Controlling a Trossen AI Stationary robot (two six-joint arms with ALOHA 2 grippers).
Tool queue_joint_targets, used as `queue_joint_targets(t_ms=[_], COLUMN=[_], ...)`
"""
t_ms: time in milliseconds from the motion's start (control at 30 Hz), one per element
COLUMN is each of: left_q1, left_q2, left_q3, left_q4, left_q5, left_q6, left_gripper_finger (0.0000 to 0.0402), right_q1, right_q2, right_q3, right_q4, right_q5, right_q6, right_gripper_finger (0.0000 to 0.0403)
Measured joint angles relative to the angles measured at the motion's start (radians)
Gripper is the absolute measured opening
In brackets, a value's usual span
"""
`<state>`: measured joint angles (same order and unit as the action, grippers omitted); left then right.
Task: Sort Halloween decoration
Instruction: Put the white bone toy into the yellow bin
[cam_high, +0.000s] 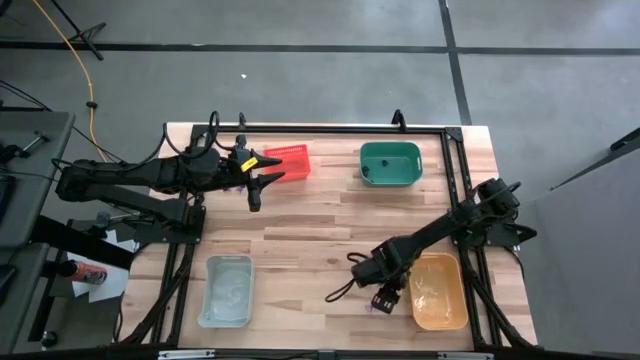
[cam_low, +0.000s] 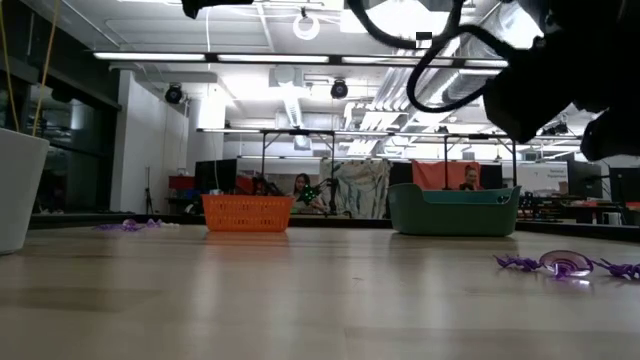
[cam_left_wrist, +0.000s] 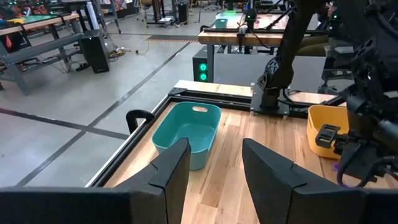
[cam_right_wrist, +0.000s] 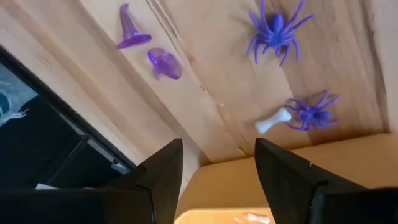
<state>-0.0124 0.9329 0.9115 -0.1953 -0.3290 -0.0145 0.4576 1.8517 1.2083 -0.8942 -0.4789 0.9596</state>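
Observation:
Several tiny purple trinkets lie flat on the wooden table by the orange bin (cam_right_wrist: 280, 180): two spiders (cam_right_wrist: 273, 28) (cam_right_wrist: 311, 112), a witch hat (cam_right_wrist: 130, 34), a round piece (cam_right_wrist: 165, 64) and a small white bone (cam_right_wrist: 272, 121). They also show in the low view (cam_low: 560, 265) and the high view (cam_high: 372, 307). My right gripper (cam_right_wrist: 217, 162) (cam_high: 384, 298) hovers open over them, touching nothing. My left gripper (cam_left_wrist: 214, 168) (cam_high: 270, 170) is open and empty beside the red basket (cam_high: 290, 162). More purple bits lie at the far left (cam_low: 130, 225).
A teal bin (cam_high: 390, 164) stands at the far right. A pale grey bin (cam_high: 227, 290) stands near the front left. The orange bin (cam_high: 440, 290) sits right beside my right gripper. A black frame (cam_high: 455, 190) runs along the table's edges. People sit in the room behind (cam_low: 300, 185).

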Motion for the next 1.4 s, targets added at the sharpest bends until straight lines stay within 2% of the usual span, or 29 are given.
queue_joint_targets(t_ms=[300,600,1133,1400], left_q1=[0.0,0.0,0.0,0.0], left_q2=[0.0,0.0,0.0,0.0], left_q3=[0.0,0.0,0.0,0.0], left_q4=[-0.003,-0.003,-0.003,-0.003], left_q5=[0.0,0.0,0.0,0.0], left_q6=[0.0,0.0,0.0,0.0], left_gripper_finger=[0.0136,0.0136,0.0136,0.0136], right_q1=[0.01,0.008,0.008,-0.005], right_q2=[0.067,0.08,0.08,0.042], right_q3=[0.0,0.0,0.0,0.0], right_q4=[-0.015,-0.044,-0.03,-0.033], right_q5=[-0.003,0.008,0.136,0.146], right_q6=[-0.155,-0.156,-0.183,-0.226], right_gripper_finger=[0.0192,0.0192,0.0192,0.0192])
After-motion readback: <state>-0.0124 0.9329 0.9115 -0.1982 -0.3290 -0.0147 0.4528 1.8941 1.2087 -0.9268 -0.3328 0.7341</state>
